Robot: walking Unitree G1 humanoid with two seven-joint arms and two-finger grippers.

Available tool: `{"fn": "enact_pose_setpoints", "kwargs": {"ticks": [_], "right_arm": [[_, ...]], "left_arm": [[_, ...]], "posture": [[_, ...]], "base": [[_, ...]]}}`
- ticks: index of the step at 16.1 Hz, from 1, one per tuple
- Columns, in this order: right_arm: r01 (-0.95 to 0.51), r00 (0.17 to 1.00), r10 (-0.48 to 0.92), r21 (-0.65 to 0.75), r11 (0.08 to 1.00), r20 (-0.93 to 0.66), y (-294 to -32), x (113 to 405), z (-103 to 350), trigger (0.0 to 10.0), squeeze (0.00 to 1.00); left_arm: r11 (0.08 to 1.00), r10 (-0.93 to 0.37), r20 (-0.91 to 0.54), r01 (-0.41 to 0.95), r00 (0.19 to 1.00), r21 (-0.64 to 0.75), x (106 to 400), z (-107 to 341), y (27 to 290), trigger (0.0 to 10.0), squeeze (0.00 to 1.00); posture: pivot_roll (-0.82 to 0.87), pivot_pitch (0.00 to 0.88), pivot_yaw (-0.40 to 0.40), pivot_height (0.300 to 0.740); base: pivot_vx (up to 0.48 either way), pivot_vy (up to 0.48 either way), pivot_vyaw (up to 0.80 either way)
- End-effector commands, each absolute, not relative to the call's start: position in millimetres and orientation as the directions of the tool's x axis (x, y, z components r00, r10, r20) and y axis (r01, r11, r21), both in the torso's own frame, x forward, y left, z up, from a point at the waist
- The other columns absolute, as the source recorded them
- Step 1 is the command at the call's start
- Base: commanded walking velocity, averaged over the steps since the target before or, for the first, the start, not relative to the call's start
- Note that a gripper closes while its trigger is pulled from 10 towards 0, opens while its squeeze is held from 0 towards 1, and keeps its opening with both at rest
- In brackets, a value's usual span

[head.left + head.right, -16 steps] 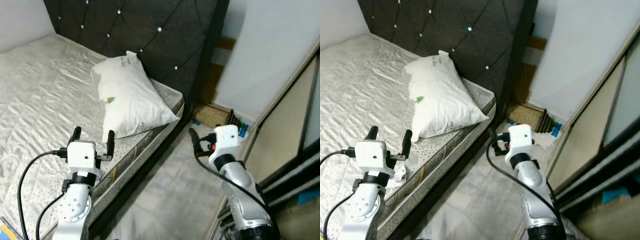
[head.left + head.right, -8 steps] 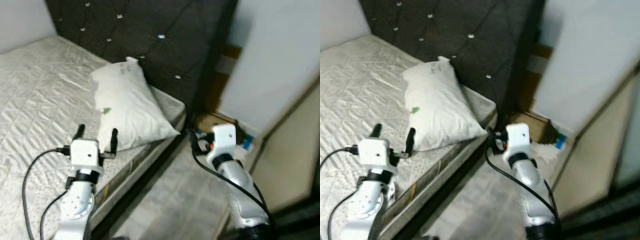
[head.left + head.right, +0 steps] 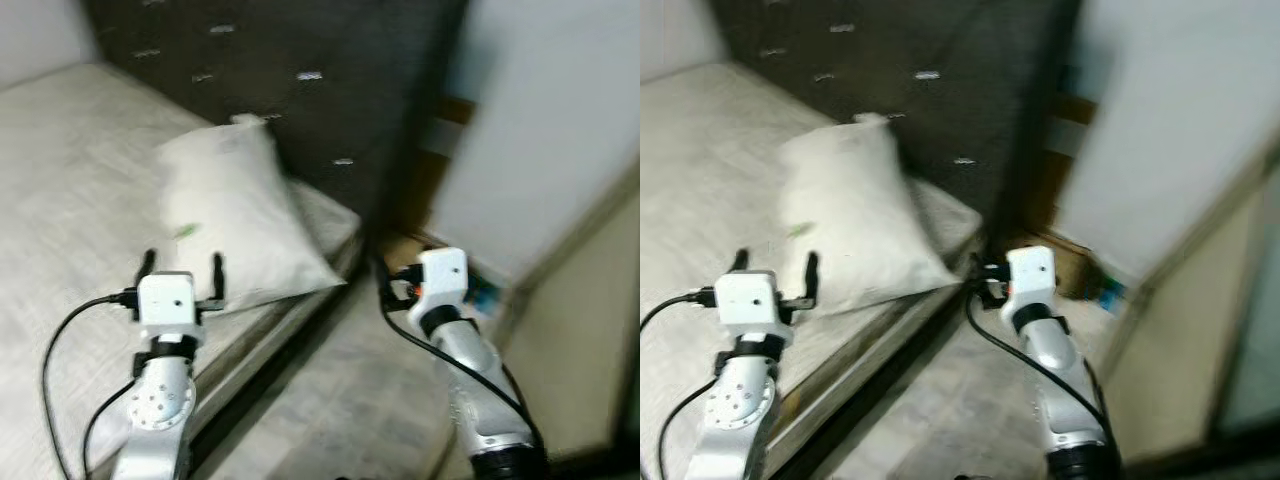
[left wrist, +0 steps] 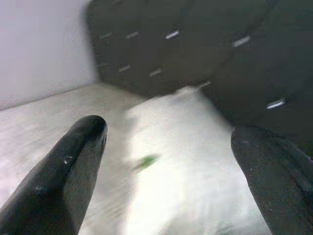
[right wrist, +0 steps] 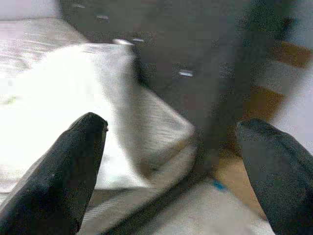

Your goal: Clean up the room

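Observation:
A white pillow (image 3: 232,210) with a small green mark lies at the head of the bed, on the pale mattress (image 3: 70,170) near its right edge. My left gripper (image 3: 183,268) is raised over the mattress just short of the pillow, open, nothing between its fingers. The left wrist view looks onto the pillow (image 4: 181,161) between the two spread fingers (image 4: 63,166). My right gripper (image 3: 385,285) hovers over the floor gap beside the bed corner, open and empty. Its wrist view takes in the pillow (image 5: 63,103) and the bed's corner. All views are blurred.
A dark tufted headboard (image 3: 270,80) stands behind the pillow. A brown box (image 3: 415,245) and a blue item (image 3: 487,296) lie on the floor by the white wall (image 3: 560,110). A sliding door (image 3: 600,340) borders the right side. Pale floor (image 3: 340,400) runs between bed and door.
The whole picture has shifted and grown blurrier, so the camera is moving. Both grippers stay open and hold their places before me.

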State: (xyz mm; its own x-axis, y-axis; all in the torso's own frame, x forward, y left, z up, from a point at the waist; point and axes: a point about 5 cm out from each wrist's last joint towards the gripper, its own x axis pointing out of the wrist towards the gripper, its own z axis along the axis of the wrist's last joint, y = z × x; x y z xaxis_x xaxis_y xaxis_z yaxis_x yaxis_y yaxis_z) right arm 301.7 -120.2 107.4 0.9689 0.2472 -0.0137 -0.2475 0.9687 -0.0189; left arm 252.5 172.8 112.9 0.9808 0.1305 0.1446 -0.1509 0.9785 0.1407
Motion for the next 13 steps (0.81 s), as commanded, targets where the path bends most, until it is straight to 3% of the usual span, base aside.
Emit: {"fn": "enact_pose_setpoints", "kwargs": {"ticks": [1,2,5,13], "right_arm": [[-0.242,0.97,0.241,-0.024,0.97,-0.009,-121.6,302.0,108.8,10.0,0.0],[-0.241,0.97,0.241,-0.023,0.97,-0.008,-121.6,302.6,108.8,10.0,0.0],[-0.242,0.97,0.242,-0.024,0.97,-0.008,-121.1,303.6,109.2,10.0,0.0],[-0.247,0.969,0.247,-0.027,0.969,-0.009,-120.4,303.3,108.8,10.0,0.0]], "left_arm": [[0.992,0.056,0.105,-0.067,0.993,0.103,252.3,111.9,168.9,10.0,0.0],[0.997,0.004,0.107,-0.011,0.994,0.072,251.6,112.3,167.5,10.0,0.0],[0.994,0.046,0.104,-0.056,0.993,0.095,251.5,112.2,171.2,10.0,0.0],[0.998,0.016,0.094,-0.022,0.995,0.061,250.2,111.9,164.3,10.0,0.0]], "posture": [[0.02,0.124,-0.094,0.74],[0.02,0.128,-0.094,0.74],[0.02,0.133,-0.094,0.74],[0.01,0.129,-0.096,0.74]], "base": [[0.0,0.0,0.8],[0.0,0.0,0.8],[0.0,0.0,0.8],[0.0,0.0,0.8]]}}
